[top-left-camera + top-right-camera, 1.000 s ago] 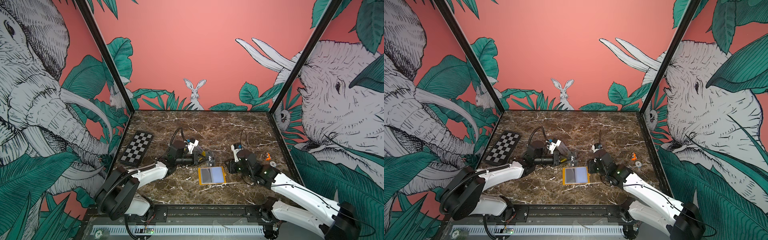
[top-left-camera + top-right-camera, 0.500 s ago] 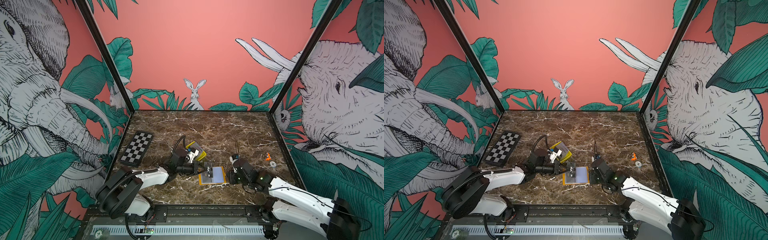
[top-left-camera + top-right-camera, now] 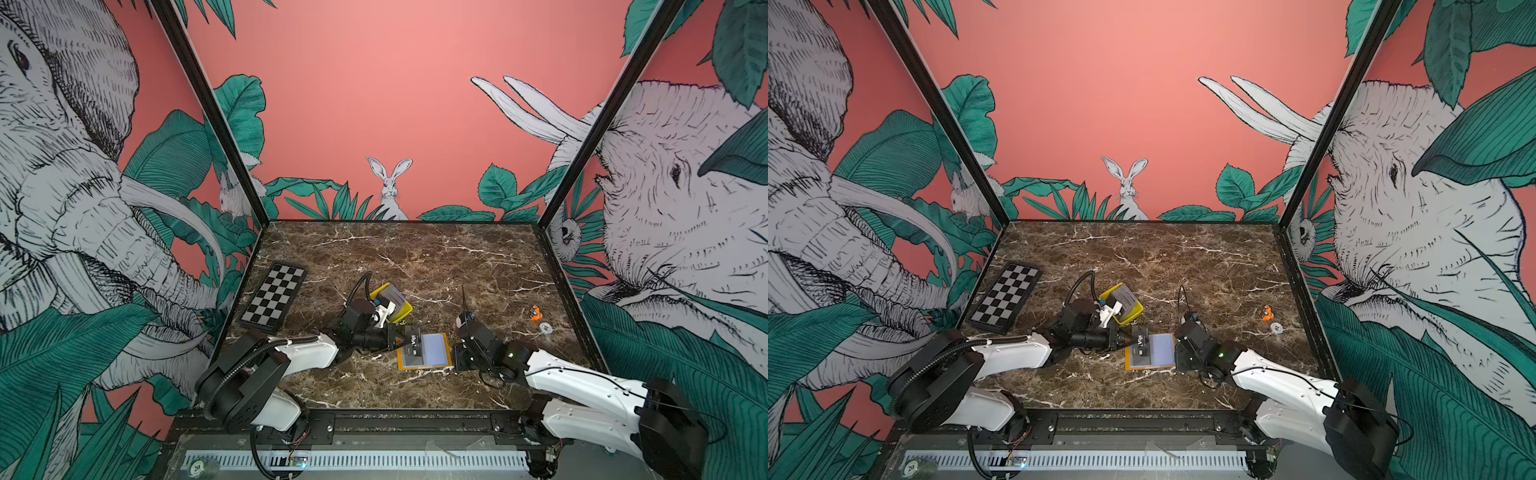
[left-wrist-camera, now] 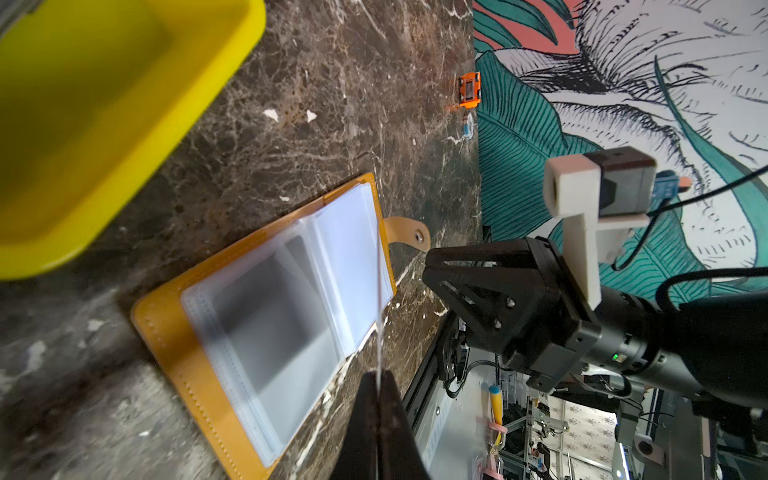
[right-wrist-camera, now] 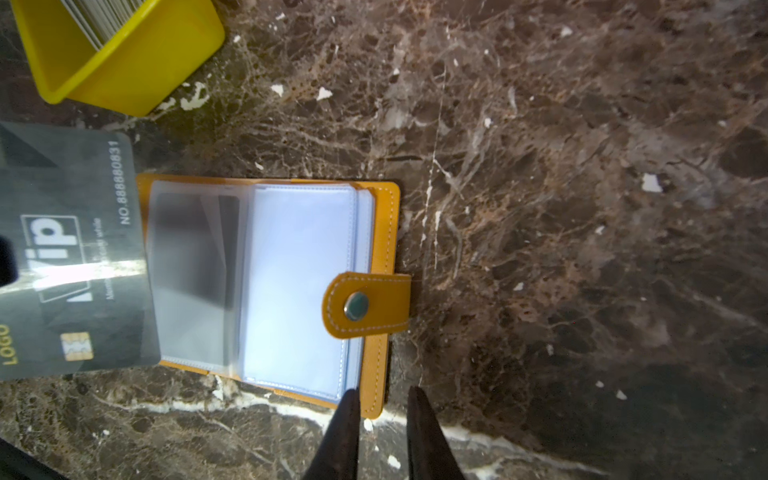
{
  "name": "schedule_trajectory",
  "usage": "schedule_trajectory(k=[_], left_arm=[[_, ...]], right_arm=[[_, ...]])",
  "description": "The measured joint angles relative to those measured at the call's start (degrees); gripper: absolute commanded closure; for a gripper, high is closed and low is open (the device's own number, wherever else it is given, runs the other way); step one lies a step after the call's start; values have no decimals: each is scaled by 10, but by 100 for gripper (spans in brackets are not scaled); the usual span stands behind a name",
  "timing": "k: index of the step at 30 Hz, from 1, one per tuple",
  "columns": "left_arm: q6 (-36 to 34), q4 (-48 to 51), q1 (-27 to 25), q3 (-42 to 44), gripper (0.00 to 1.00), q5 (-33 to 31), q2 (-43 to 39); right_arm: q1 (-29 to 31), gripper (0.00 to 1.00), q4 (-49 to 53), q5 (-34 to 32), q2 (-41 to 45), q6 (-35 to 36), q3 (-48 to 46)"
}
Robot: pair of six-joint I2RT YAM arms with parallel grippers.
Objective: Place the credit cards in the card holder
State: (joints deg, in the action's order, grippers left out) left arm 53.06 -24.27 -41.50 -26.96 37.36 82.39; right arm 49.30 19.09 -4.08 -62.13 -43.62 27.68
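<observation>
1. The left gripper (image 4: 379,388) is pinching one card (image 5: 75,257) by its edge, fingers closed tight on it, VIP face showing. The card is hanging over the holder's (image 3: 434,351) side away from the tab (image 5: 365,305).
2. The right gripper (image 5: 383,399) is showing a narrow gap between its fingers, with nothing clearly held. Its tips are sitting at the holder's tab-side corner; I cannot tell whether they are touching it.
3. The holder is lying open and flat on the table (image 3: 415,257), clear sleeves (image 5: 299,282) facing up.
4. The tray (image 3: 404,312) is standing just behind the holder, apart from it, carrying a leaning stack of cards (image 3: 390,297).
5. Both arms are reaching low over the table, the left from the left, the right from the right, meeting at the holder.
</observation>
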Motion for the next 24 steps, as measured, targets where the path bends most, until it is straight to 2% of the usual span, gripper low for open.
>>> schedule_trajectory(k=[9,24], left_arm=[[13,9,-4,-16,99,-7,21],[72,3,-12,-19,100,-13,72]], right_arm=[[1,82,-25,5,-34,-5,-3],[2,88,-54,15,-76,-8,-13]])
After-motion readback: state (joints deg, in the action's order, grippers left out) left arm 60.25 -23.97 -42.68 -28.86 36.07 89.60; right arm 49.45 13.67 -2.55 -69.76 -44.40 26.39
